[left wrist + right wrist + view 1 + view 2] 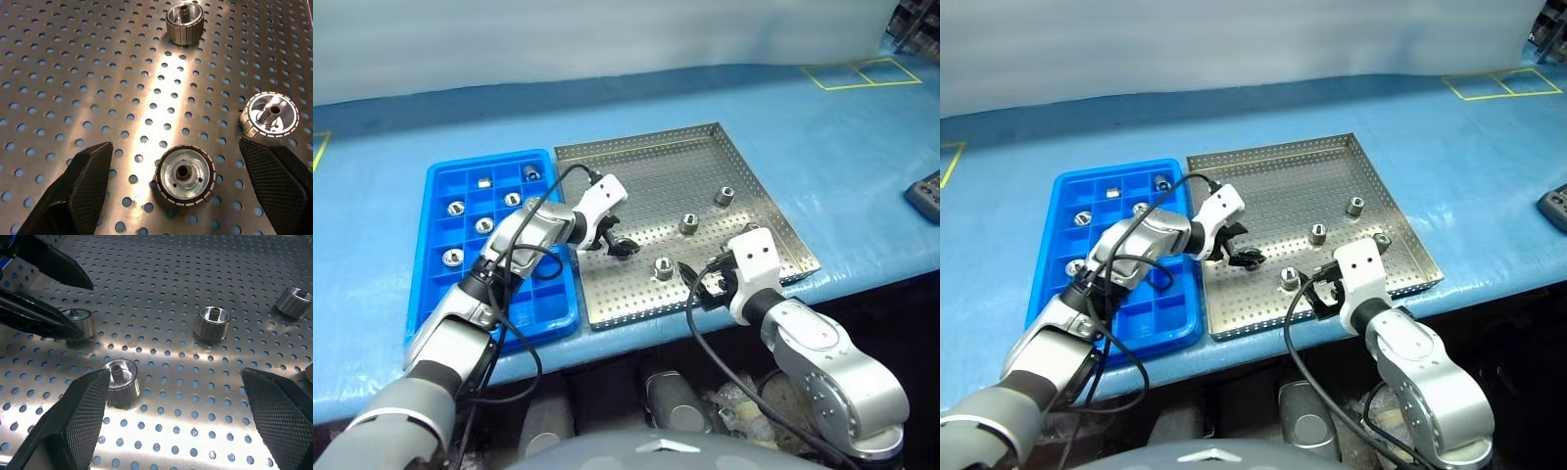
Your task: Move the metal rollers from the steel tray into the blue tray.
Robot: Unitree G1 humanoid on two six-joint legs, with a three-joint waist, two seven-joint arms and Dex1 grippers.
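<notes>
Left wrist view shows the left gripper (178, 191) with its fingers spread wide and empty, one roller (186, 175) sitting on end between them, hole up, on the steel tray (759, 186). That roller lies just ahead of and below the fingertips, so this arm looks best placed for it. The right gripper (176, 423) is also wide open, empty, near the tray's front edge, another roller (121, 381) beside one finger. The blue tray (429, 255), just left of the steel one, already holds several.
</notes>
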